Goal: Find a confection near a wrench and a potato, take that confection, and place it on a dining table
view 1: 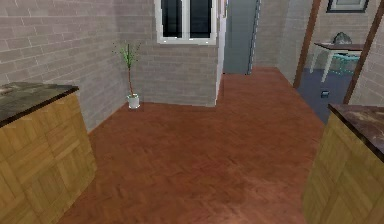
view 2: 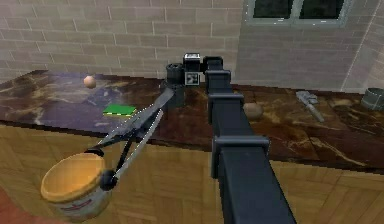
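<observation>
confection in pincer; carry to table pending

my pincer holds the confection, a yellow round in a pale cup, hanging clear below the bench front edge. wrench and potato lie toward the bench's right end. recommended: draw the arm in before turning, then drive slowly toward the table beyond the doorway.

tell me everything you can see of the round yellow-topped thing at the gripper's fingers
The round yellow-topped thing is tub-shaped: a flat tan-yellow top with a darker rim and a pale whitish side. It hangs at the far end of the gripper, which holds it clear of the dark marbled countertop, in front of the wooden cabinet face.
</observation>
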Motion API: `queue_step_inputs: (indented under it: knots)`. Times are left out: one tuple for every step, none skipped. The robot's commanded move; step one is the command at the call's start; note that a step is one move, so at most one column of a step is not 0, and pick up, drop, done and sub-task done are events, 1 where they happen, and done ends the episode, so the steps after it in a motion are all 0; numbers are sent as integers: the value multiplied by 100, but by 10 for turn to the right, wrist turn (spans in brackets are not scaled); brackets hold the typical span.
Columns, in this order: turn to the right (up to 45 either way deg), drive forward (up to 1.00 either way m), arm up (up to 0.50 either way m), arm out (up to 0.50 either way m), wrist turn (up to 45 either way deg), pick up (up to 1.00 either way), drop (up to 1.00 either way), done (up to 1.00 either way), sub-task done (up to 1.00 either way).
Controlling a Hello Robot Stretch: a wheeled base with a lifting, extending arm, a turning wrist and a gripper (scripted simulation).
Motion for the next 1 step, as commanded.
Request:
queue_step_inputs:
  knots:
    - [0, 0, 0, -32, 0, 0, 0, 0, 0]
